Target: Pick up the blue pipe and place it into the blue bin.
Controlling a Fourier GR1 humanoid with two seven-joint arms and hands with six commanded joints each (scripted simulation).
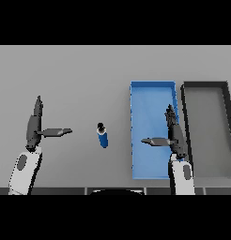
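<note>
Nothing done yet. The short blue pipe with a dark cap lies on the grey table, mid, untouched. My left hand & right hand are both spread open, holding nothing. The flat blue bin sits right of the pipe; my right hand hangs over it. A dark grey bin is by the table's right edge. Nothing blocks the way.

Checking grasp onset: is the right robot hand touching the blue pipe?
Apart. The head view shows bare table between the blue pipe and the right robot hand, which hovers over the blue bin.

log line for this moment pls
blue pipe: on table, untouched | blue bin: no pipe | left hand: open | right hand: open, over bin
</note>
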